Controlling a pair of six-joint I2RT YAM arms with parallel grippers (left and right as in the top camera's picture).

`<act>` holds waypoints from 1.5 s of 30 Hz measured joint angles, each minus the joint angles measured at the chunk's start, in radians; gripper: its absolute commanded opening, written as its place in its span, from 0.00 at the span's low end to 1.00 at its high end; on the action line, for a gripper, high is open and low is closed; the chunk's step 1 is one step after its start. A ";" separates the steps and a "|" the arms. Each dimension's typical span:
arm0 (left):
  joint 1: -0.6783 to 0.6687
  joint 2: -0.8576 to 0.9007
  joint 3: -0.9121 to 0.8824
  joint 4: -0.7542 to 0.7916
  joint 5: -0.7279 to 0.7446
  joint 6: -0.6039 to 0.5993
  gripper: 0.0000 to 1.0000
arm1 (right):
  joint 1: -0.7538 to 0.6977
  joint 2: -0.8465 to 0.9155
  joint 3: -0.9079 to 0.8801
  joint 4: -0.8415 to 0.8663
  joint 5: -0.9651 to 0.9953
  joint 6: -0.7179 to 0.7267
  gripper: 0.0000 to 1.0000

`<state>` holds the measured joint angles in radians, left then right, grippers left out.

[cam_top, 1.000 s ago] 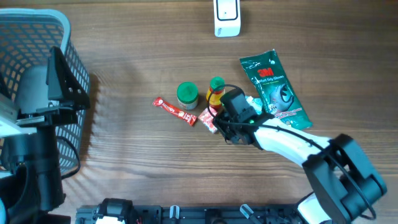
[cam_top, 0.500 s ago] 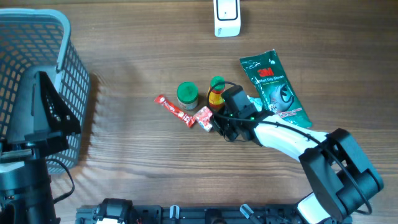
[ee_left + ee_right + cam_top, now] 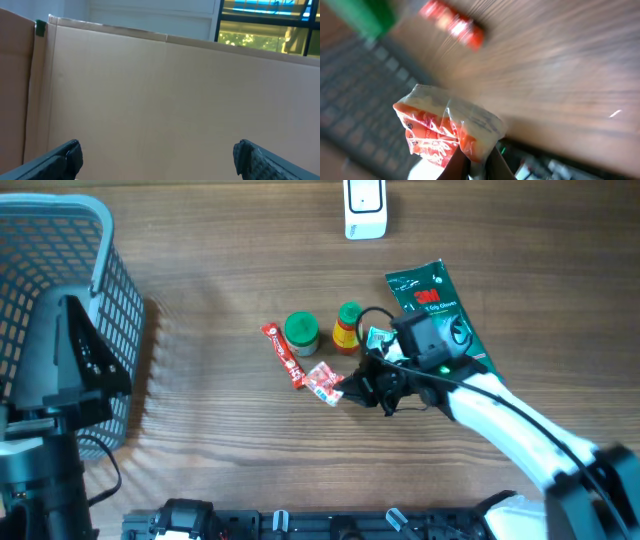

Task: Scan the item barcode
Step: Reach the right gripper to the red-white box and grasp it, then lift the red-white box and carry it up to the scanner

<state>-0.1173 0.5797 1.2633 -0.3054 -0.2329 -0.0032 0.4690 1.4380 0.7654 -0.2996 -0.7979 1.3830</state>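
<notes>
Table point(image 3: 220, 430): brown wood, with everything but the held small packet sitting on it.
Basket point(image 3: 110, 270): grey-blue mesh, at the far left edge of the table.
Cardboard wall point(image 3: 150, 90): plain and brown; it fills most of the left wrist view.
Left arm point(image 3: 60, 410): black, down by the basket, well apart from the small things.
Right arm point(image 3: 500, 415): white, reaching in from the bottom right toward the middle of the table.
Green pack point(image 3: 440, 320): flat and shiny, lying on the right; the right arm covers its lower part.
Scanner point(image 3: 365, 205): white, at the top edge of the table, well apart from the other things.
Left gripper point(image 3: 157, 160): its two dark fingers point(image 3: 65, 155) stand wide apart with nothing between them.
Right gripper point(image 3: 352, 388): squeezed tight on the edge of the small packet.
Jar point(image 3: 301, 333): round with a green lid, in the middle of the table.
Bottle point(image 3: 347, 328): yellow with a green cap, just to the right of the jar.
Red stick point(image 3: 281, 352): long and thin, lying just beside the jar on its left.
Small packet point(image 3: 324, 381): red and white in clear wrap, below the jar and bottle, pinched at the tips of the right gripper. The right wrist view shows it point(image 3: 445, 130) crinkled, with the blurry table behind it.
</notes>
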 measured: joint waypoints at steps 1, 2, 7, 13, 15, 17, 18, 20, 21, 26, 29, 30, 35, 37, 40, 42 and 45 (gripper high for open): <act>0.000 -0.001 -0.010 0.006 0.002 0.000 1.00 | -0.002 -0.026 0.000 0.000 -0.024 0.001 0.04; 0.000 -0.002 -0.026 0.022 0.008 0.000 1.00 | -0.005 -0.050 0.000 0.000 -0.045 0.002 0.04; 0.000 -0.003 -0.115 0.084 0.084 0.000 1.00 | -0.032 -0.155 0.000 0.000 -0.216 0.016 0.04; 0.000 -0.008 -0.197 0.131 0.153 0.000 1.00 | -0.045 -0.191 0.000 0.000 -0.419 0.056 0.04; 0.000 -0.016 -0.206 0.131 0.161 0.000 1.00 | -0.045 -0.191 0.000 0.000 -0.465 0.072 0.04; 0.000 -0.025 -0.207 0.134 0.165 0.000 1.00 | -0.045 -0.191 0.000 0.000 -0.491 0.093 0.04; 0.000 -0.032 -0.207 0.136 0.168 0.000 1.00 | -0.045 -0.191 0.000 0.000 -0.501 0.106 0.04; 0.000 -0.041 -0.207 0.136 0.172 0.000 1.00 | -0.045 -0.191 0.000 0.000 -0.513 0.127 0.04; 0.000 -0.042 -0.207 0.136 0.172 0.000 1.00 | -0.045 -0.191 0.000 0.000 -0.519 0.140 0.04; 0.000 -0.044 -0.207 0.138 0.173 0.000 1.00 | -0.045 -0.191 0.000 0.001 -0.535 0.168 0.04; 0.000 -0.044 -0.207 0.138 0.173 0.000 1.00 | -0.049 -0.192 -0.002 0.047 -0.546 0.169 0.04; 0.000 -0.044 -0.207 0.138 0.173 0.000 1.00 | -0.053 -0.194 -0.003 0.066 -0.548 0.172 0.04; 0.000 -0.044 -0.207 0.138 0.176 0.000 1.00 | -0.102 -0.238 -0.009 0.280 -0.548 0.188 0.05; 0.000 -0.044 -0.207 0.138 0.176 0.000 1.00 | -0.134 -0.264 -0.009 0.367 -0.538 0.186 0.05; 0.000 -0.044 -0.207 0.138 0.179 0.000 1.00 | -0.201 -0.299 -0.009 0.503 -0.502 0.167 0.05; 0.000 -0.044 -0.207 0.138 0.179 0.000 1.00 | -0.254 -0.319 -0.009 0.560 -0.463 0.142 0.04; 0.000 -0.044 -0.207 0.138 0.179 0.000 1.00 | -0.309 -0.334 -0.009 0.579 -0.386 0.076 0.05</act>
<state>-0.1173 0.5354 1.0561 -0.1673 -0.0536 -0.0036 0.1604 1.1038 0.7563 0.2790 -1.1835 1.4590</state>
